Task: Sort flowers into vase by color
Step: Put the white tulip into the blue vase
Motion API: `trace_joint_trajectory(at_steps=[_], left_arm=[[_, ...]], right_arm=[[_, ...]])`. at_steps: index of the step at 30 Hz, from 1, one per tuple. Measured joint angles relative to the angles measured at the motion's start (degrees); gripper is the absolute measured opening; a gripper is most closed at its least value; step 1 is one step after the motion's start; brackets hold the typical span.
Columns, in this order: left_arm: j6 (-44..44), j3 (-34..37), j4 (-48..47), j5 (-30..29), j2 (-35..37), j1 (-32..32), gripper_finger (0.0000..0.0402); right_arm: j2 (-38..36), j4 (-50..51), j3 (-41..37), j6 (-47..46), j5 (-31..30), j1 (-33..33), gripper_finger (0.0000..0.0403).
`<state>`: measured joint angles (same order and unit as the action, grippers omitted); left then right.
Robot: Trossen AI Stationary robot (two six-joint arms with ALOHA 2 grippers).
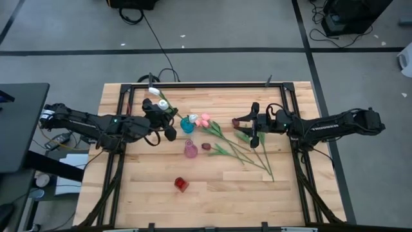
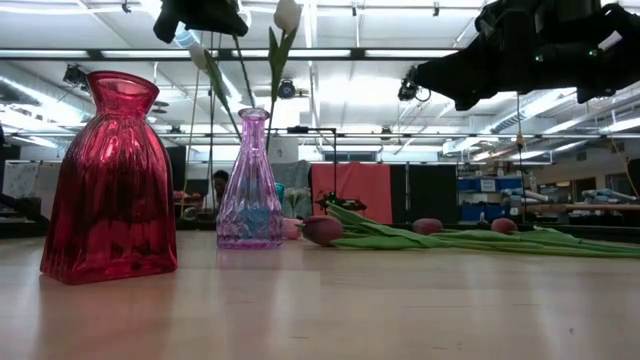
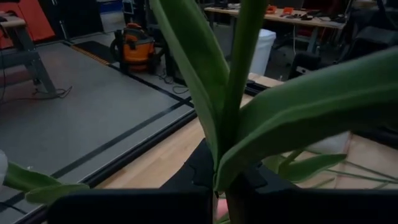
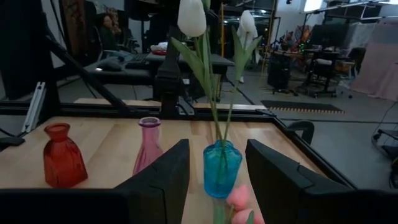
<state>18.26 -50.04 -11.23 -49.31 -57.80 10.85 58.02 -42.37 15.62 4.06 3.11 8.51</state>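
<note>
Three white tulips (image 4: 191, 17) (image 4: 247, 28) stand upright, and their stems run down into the mouth of the blue vase (image 4: 222, 168) (image 1: 187, 124). My left gripper (image 1: 164, 121) (image 3: 214, 199) is beside that vase, shut on one green stem among its leaves. Which of the three heads belongs to that stem I cannot tell. Pink tulips (image 1: 205, 119) and maroon tulips (image 1: 206, 147) lie flat on the table with their stems fanned out toward the right. My right gripper (image 1: 253, 132) (image 4: 217, 186) hovers open over them and points at the blue vase. My left gripper pinches a tulip stem (image 3: 231, 180) between its two fingers, where the long leaves branch off. The fingers come in about level from the table's left and lie across the stem. The stem stands upright, and its lower end reaches the blue vase's mouth (image 4: 222, 146).
A pink vase (image 1: 190, 150) (image 2: 250, 180) stands just in front of the blue one, and a red vase (image 1: 181, 185) (image 2: 110, 180) stands nearer the front edge. A black frame (image 1: 212, 84) borders the tabletop. A person sits in the room beyond the table.
</note>
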Motion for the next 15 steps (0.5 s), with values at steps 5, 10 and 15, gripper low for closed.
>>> trace_joint_trajectory(at_steps=[5, 10, 15], left_arm=[[-0.02, 0.00, -0.69, 0.03, 0.00, 0.00, 0.0020], [-1.49, 0.00, -0.99, -0.66, 0.00, 0.00, 0.0020], [-2.87, -0.02, -1.70, -2.14, -0.88, -0.39, 0.0020]], right_arm=[[0.00, -0.02, 0.00, -1.04, 0.27, 0.00, 0.0168], [0.00, -0.49, 0.00, -1.02, 1.31, 0.00, 0.0168], [0.00, -0.51, 0.00, -0.72, 1.31, 0.05, 0.0168]])
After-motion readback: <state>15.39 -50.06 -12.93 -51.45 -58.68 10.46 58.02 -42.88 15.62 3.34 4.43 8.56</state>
